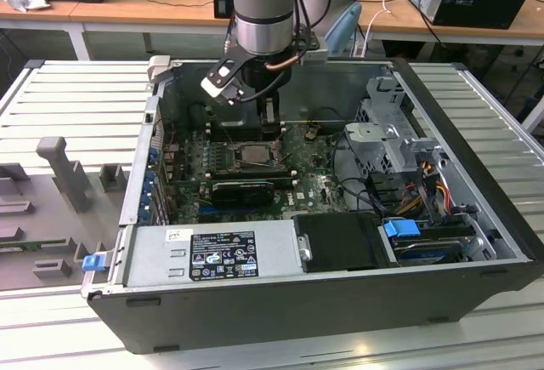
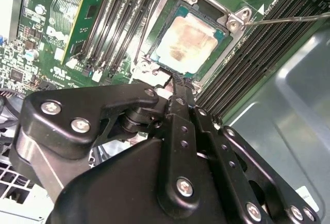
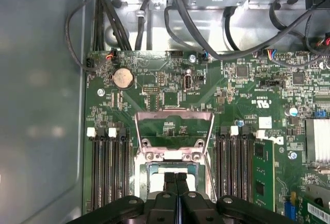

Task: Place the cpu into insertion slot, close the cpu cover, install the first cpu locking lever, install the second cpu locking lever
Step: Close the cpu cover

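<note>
Now the pale tan square cpu (image 2: pixel 188 44) is seated in the dark, silver-rimmed insertion slot (image 2: pixel 234 26), and the thin silvery cpu cover (image 3: pixel 174 115) is raised open. The black gripper (image 3: pixel 176 176), with its fingers pressed together and empty, is seen at twelve o'clock of the slot in the exterior view. The cover is probably best pushed down evenly. One cpu, one cover and two thin steel levers (image 2: pixel 289 20) are counted.

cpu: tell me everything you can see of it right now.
The cpu is a flat square chip with a pale silvery-tan, metal-looking top, smeared brown across the middle, and a thin teal-green border. It lies flat in the insertion slot, uncovered: the cpu cover stands tilted up at one side of the slot. The hand, shut, hangs by one edge of the chip; whether it touches cannot be told.
</note>
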`<state>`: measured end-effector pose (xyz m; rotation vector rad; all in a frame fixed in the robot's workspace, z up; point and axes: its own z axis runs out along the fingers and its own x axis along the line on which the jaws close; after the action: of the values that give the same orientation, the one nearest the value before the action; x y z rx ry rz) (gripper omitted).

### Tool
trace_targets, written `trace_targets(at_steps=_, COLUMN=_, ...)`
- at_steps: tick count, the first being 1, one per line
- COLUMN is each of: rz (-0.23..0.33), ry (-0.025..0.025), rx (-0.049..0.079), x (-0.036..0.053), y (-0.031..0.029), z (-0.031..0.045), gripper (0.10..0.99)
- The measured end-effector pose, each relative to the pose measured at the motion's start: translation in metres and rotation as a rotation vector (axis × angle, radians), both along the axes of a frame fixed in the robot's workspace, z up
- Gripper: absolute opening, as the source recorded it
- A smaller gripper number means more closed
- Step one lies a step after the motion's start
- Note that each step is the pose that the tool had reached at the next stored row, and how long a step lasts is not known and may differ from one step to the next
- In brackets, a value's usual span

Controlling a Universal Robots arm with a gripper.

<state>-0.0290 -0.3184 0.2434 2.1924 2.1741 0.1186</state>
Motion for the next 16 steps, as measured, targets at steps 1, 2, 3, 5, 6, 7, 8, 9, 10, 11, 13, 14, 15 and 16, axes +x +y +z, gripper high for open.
trace_targets(at_steps=1, rz=0.0, ry=-0.0001, rx=0.0, x=0.0006, y=0.0, z=0.0, gripper=0.106)
trace_targets(at_steps=2, rz=0.0, ry=0.0, rx=0.0, x=0.0014, y=0.0, z=0.0, gripper=0.106)
trace_targets(at_steps=3, rz=0.0, ry=0.0, rx=0.0, x=0.0029, y=0.0, z=0.0, gripper=0.106)
trace_targets(at_steps=5, rz=0.0, ry=0.0003, rx=0.0, x=0.0045, y=0.0, z=0.0003, gripper=0.106)
trace_targets(at_steps=6, rz=0.0, ry=0.0002, rx=-0.001, x=0.0046, y=0.0002, z=0.0013, gripper=0.106)
trace_targets(at_steps=7, rz=0.0, ry=0.0001, rx=-0.001, x=0.0047, y=0.0003, z=0.0023, gripper=0.106)
trace_targets(at_steps=8, rz=0.0, ry=0.0001, rx=-0.001, x=0.0047, y=0.0004, z=0.0034, gripper=0.106)
trace_targets(at_steps=9, rz=0.0, ry=0.0001, rx=-0.001, x=0.0047, y=0.0005, z=0.0057, gripper=0.106)
trace_targets(at_steps=10, rz=0.0, ry=0.0001, rx=-0.001, x=0.0046, y=0.0006, z=0.0073, gripper=0.106)
trace_targets(at_steps=11, rz=0.0, ry=0.0001, rx=-0.001, x=0.0046, y=0.0006, z=0.009, gripper=0.106)
trace_targets(at_steps=13, rz=0.0, ry=0.0, rx=-0.001, x=0.0048, y=0.0009, z=0.01, gripper=0.106)
trace_targets(at_steps=14, rz=0.0, ry=-0.0001, rx=-0.001, x=0.0053, y=0.0012, z=0.01, gripper=0.106)
trace_targets(at_steps=15, rz=0.0, ry=0.0001, rx=-0.002, x=0.0062, y=0.0013, z=0.0101, gripper=0.106)
trace_targets(at_steps=16, rz=0.0, ry=0.0002, rx=-0.002, x=0.0096, y=0.0015, z=0.0102, gripper=0.106)
